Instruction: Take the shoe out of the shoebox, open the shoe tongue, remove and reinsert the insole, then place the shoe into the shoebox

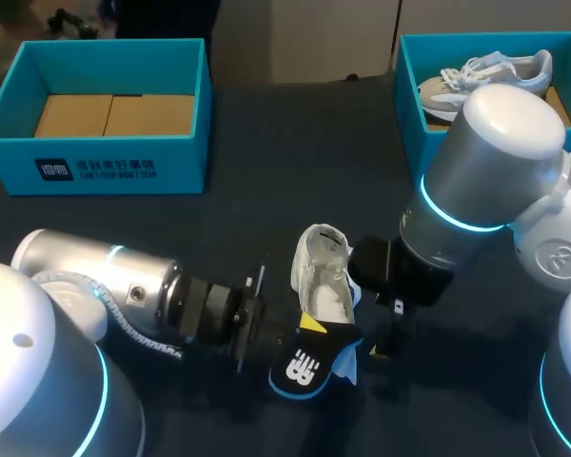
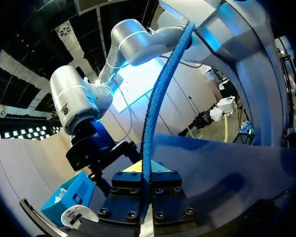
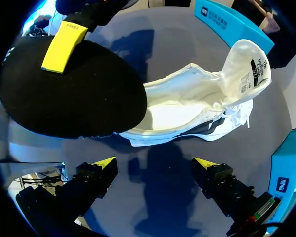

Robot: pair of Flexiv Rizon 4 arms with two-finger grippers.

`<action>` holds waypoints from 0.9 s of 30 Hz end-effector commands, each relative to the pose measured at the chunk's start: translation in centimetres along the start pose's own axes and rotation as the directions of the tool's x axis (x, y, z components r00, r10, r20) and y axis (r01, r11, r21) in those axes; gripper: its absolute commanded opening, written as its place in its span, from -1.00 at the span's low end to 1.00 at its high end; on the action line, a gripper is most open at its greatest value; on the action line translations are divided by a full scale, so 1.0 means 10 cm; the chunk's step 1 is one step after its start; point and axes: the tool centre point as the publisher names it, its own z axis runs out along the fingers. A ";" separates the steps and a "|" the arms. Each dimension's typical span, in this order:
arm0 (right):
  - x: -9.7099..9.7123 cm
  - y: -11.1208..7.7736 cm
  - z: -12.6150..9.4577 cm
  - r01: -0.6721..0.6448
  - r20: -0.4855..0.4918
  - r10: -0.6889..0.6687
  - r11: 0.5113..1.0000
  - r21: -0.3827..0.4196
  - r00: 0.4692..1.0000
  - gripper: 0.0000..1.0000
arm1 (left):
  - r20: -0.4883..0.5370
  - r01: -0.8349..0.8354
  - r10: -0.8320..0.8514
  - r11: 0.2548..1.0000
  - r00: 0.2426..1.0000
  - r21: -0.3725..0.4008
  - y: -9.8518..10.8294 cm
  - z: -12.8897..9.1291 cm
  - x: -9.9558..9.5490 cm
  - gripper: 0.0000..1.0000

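The white shoe (image 1: 325, 276) is out on the dark table (image 1: 266, 171), a little in front of the middle. Its tongue is folded back and its mouth is wide open, and the right wrist view looks straight into a bare white inside. And there's the insole (image 1: 309, 367), clear of the shoe: black on top, blue underneath, pinched in the left hand (image 2: 145, 170), whose fingers are pressed tight on its edge from both sides. It hangs at the shoe's near end, touching it or just shy of it, which is hard to call from these angles. The right hand (image 3: 155, 163) hovers low over the table just beside the shoe, fingers spread wide with nothing between them. Along the far edge, one teal shoebox (image 1: 95, 167) at the left holds only brown card (image 1: 114, 114). A second teal box (image 1: 411, 105) at the right carries another pale shoe (image 1: 485, 81).
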 end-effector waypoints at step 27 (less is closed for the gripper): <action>0.01 0.00 0.01 0.000 0.002 0.000 1.000 0.000 1.000 1.00 | -0.014 -0.014 0.014 1.000 1.000 0.003 0.04 0.08 -0.03 -1.00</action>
